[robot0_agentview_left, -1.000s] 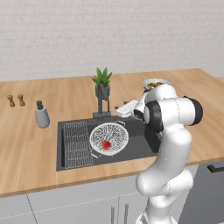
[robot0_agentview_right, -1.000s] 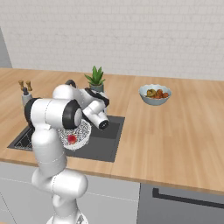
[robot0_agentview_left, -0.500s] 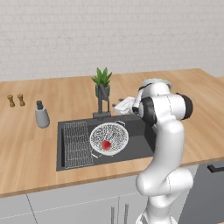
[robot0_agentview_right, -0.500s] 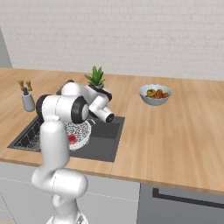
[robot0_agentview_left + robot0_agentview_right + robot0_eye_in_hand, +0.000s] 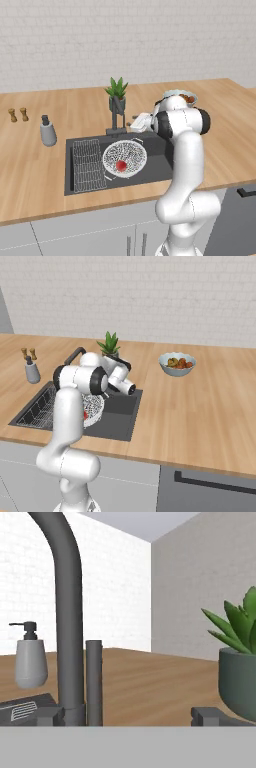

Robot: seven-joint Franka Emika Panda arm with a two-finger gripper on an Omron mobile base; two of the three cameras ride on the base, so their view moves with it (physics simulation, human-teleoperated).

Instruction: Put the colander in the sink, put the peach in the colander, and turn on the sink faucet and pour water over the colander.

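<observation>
**At the tap: jaws wide, faucet dead ahead**

Behind the sink (image 5: 160, 150), on its rear rim, stands the sink faucet (image 5: 67, 612), w/ the gripper (image 5: 136, 121) just to its right in the left base view, hand pointing sideways at it. Jaws stand apart, nothing between them. Hand view looks along the surface: faucet's thick curved pipe rises at left-centre, a thinner upright post (image 5: 93, 682) just beside it on the right, prob. the handle/lever. Both run vertical in that view, so long axis is upright across the line of approach. Both dark tips (image 5: 50, 716) sit low, the uprights just inside the left-hand one and a wide gap to the right of them; faucet is off-centre, toward the left tip.

Colander (image 5: 125, 158) already lies in the sink, right of the wire rack (image 5: 89, 165), w/ the peach (image 5: 120, 165) inside. So 2 of 3 steps look done; water is what's left. No water seen running.

Judgement: next move needs a short push fwd and a small shift left to centre the post. Potted plant (image 5: 239, 667) is close on the right, could get bumped. Soap dispenser (image 5: 31, 659) further off, beyond the faucet.
</observation>
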